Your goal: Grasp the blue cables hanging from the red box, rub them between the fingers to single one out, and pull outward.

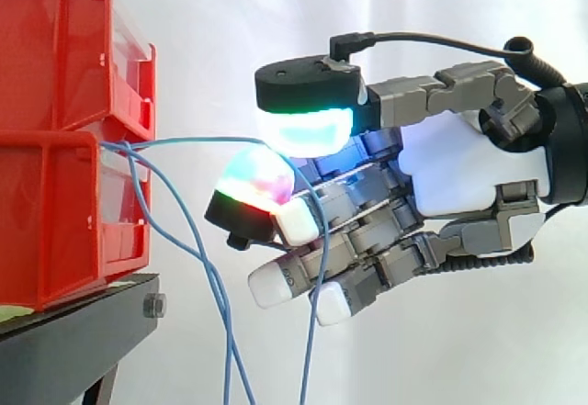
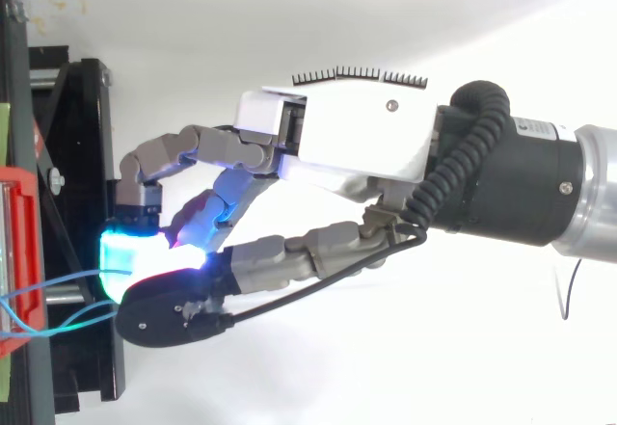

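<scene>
Robot hand (image 1: 450, 171) pinches one blue cable (image 1: 202, 139) between two glowing pads. The strand runs across from the red box (image 1: 55, 194), and the other cables (image 1: 218, 295) droop near it. Keep the pinch firm and draw straight outward, slowly, so nothing slips.

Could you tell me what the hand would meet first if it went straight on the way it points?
Probably the thin blue cables hanging from the lower red plastic bin, then that bin's front. The hand seems to pinch one strand; depth is unclear.
</scene>
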{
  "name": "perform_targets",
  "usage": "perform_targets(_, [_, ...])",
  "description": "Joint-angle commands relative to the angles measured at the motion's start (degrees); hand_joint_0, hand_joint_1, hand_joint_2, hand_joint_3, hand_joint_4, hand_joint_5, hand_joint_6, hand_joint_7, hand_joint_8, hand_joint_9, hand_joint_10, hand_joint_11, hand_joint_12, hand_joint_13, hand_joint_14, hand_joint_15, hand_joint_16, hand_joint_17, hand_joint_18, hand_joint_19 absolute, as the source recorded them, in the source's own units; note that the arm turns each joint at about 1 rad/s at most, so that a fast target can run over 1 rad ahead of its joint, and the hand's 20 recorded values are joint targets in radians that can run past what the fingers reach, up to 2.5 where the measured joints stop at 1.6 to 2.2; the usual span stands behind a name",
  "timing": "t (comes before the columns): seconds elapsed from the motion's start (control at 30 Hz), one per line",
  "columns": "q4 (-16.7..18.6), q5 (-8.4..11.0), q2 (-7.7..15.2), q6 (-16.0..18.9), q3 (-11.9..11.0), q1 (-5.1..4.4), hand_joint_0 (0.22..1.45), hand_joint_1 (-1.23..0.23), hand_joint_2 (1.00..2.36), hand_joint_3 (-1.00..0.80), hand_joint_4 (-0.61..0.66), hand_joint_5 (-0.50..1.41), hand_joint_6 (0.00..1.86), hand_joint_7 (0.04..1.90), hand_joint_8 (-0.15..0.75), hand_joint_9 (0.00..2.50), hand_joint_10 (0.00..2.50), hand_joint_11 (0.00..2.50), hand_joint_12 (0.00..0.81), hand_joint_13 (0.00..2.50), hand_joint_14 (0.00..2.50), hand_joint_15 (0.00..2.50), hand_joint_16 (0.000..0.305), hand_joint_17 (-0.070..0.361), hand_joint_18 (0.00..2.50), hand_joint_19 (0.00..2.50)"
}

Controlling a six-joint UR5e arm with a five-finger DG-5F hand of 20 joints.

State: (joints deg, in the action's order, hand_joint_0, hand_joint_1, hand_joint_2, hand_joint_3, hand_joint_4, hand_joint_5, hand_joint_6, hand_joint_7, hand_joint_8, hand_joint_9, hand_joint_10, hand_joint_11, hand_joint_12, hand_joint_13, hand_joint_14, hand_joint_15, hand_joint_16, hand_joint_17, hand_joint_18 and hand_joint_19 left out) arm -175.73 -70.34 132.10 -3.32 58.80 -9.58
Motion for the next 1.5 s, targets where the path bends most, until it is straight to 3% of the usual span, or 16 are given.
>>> perform_targets(0.0, [0.0, 0.03, 0.0, 0.1, 0.0, 0.00, 0.57, -0.66, 1.01, -0.14, 0.22, -0.08, 0.67, 1.15, 0.257, 1.04, 0.01, 0.33, 0.378, 0.74, 0.01, 0.23, 0.049, 0.111, 0.77, 0.39])
perform_targets(0.6, [0.0, 0.03, 0.0, -0.1, 0.0, 0.00, 0.55, -0.65, 1.01, -0.37, 0.19, -0.07, 0.69, 1.19, 0.246, 1.04, 0.01, 0.36, 0.334, 0.73, 0.01, 0.25, 0.040, 0.090, 0.71, 0.46])
perform_targets(0.93, [0.0, 0.03, 0.0, 0.0, 0.0, 0.00, 0.58, -0.55, 1.01, -0.19, 0.20, -0.06, 0.68, 1.20, 0.266, 1.11, 0.01, 0.37, 0.364, 0.78, 0.01, 0.25, 0.046, 0.103, 0.78, 0.44])
perform_targets(1.27, [0.0, -0.06, 0.0, 0.1, 0.0, 0.00, 0.59, -0.68, 1.01, -0.05, 0.18, -0.05, 0.67, 1.22, 0.278, 1.11, 0.01, 0.38, 0.386, 0.79, 0.01, 0.23, 0.049, 0.111, 0.81, 0.39])
perform_targets(1.47, [0.0, -0.06, 0.0, 0.0, 0.1, 0.09, 0.59, -0.69, 1.01, -0.06, 0.18, -0.05, 0.65, 1.27, 0.270, 1.11, 0.01, 0.38, 0.378, 0.78, 0.01, 0.24, 0.048, 0.109, 0.81, 0.40])
